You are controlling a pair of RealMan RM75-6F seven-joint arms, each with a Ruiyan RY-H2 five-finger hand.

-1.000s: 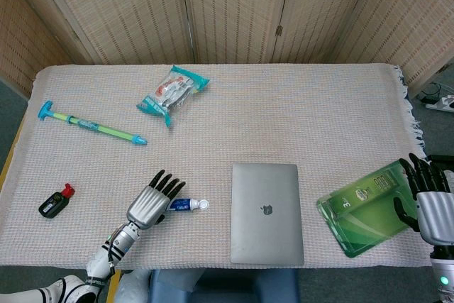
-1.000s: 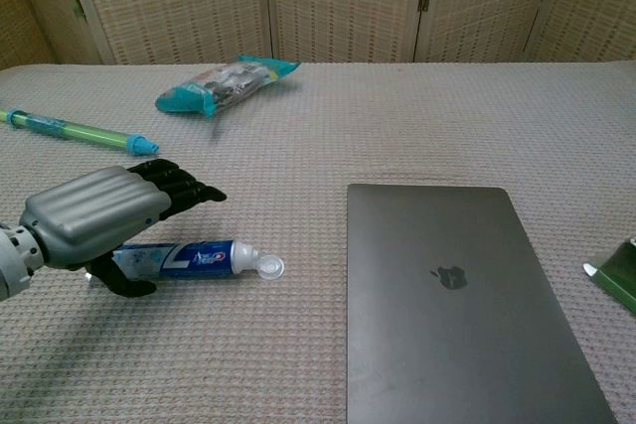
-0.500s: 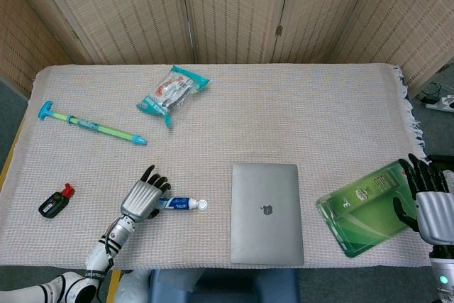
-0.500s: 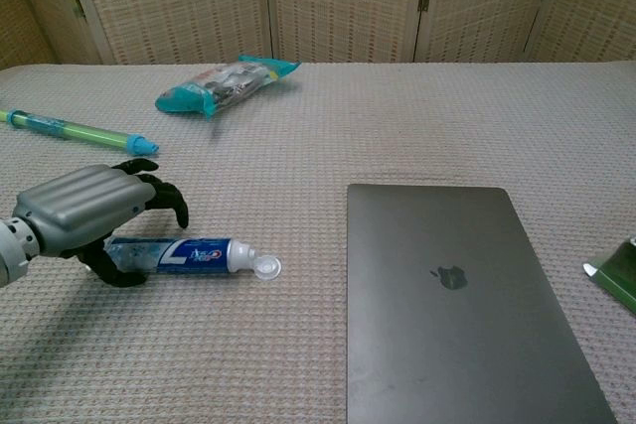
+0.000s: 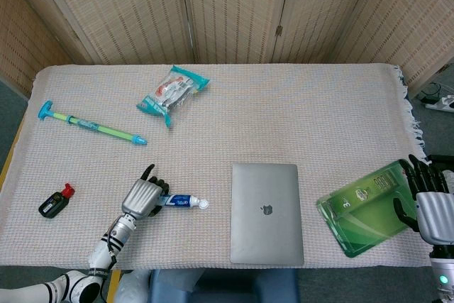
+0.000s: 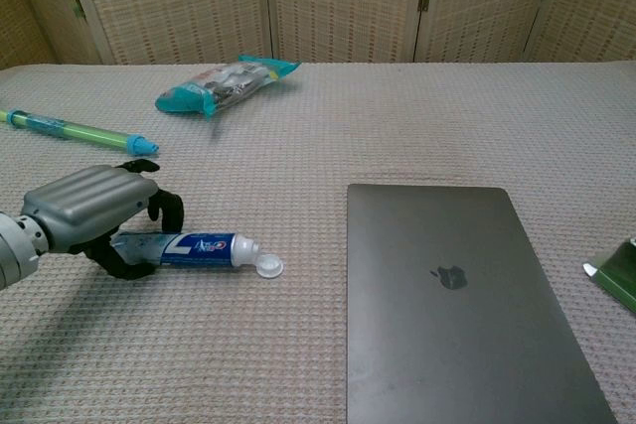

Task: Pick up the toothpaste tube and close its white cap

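Observation:
The blue-and-white toothpaste tube (image 5: 181,201) (image 6: 204,248) lies on the woven cloth near the front left, left of the laptop. Its white flip cap (image 5: 203,204) (image 6: 267,266) hangs open at the right end, resting on the cloth. My left hand (image 5: 144,196) (image 6: 94,208) grips the tube's tail end, fingers curled over the top and thumb underneath. My right hand (image 5: 429,204) hovers at the table's front right edge beside a green package, fingers spread and holding nothing; only the head view shows it.
A closed grey laptop (image 5: 267,212) (image 6: 457,295) lies right of the tube. The green package (image 5: 365,207) (image 6: 618,275) sits front right. A teal snack bag (image 5: 172,94) (image 6: 224,81) and a green-blue plunger toy (image 5: 92,125) (image 6: 70,129) lie farther back left. A small black-and-red item (image 5: 54,202) sits at the left edge.
My left hand has gone from spread flat above the tube to curled around its tail end. The tube has shifted slightly. The right hand has stayed still.

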